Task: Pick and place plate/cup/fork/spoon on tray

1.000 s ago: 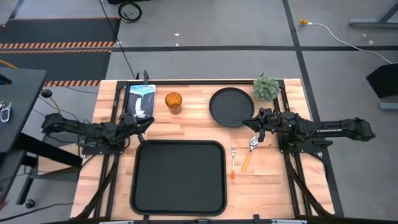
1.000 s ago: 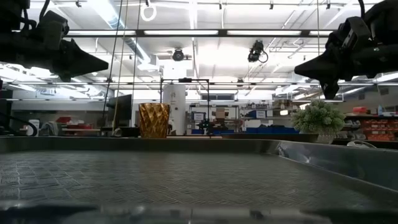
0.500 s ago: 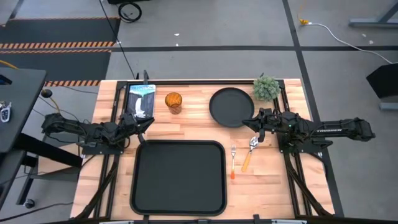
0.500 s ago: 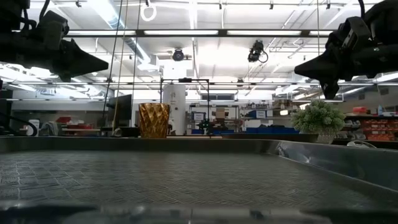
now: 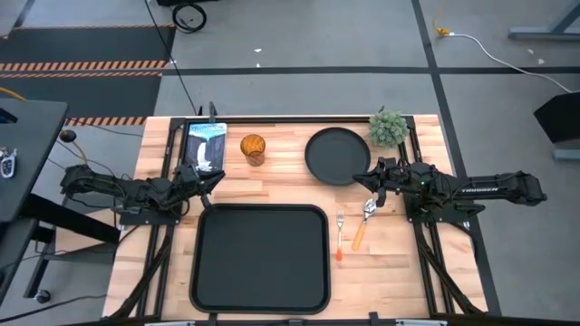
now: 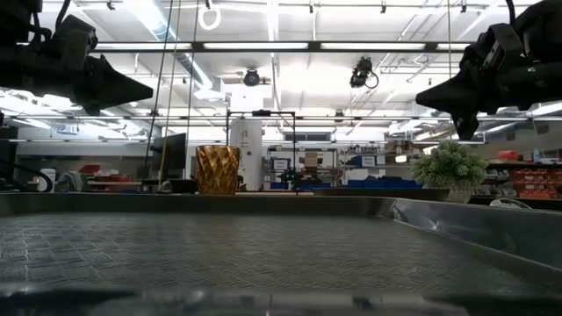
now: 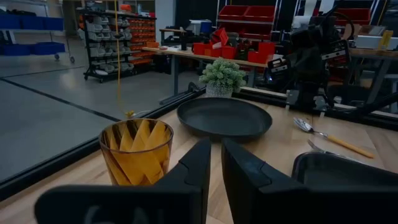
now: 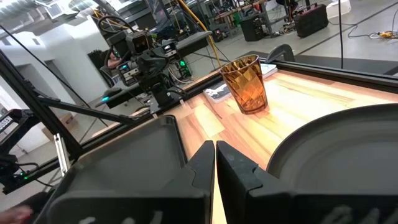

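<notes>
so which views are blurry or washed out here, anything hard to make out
Low view: the tray floor blurs at the very front, and bright ceiling lights turn both arms into silhouettes. Left wrist view: the near dark fingers look soft, while the cup and plate are sharp. High view: evenly lit, clear.

Black tray w/ diamond-tread pattern, black plate, amber faceted cup; fork handle red-orange, spoon handle yellow-orange; light wood table.
</notes>
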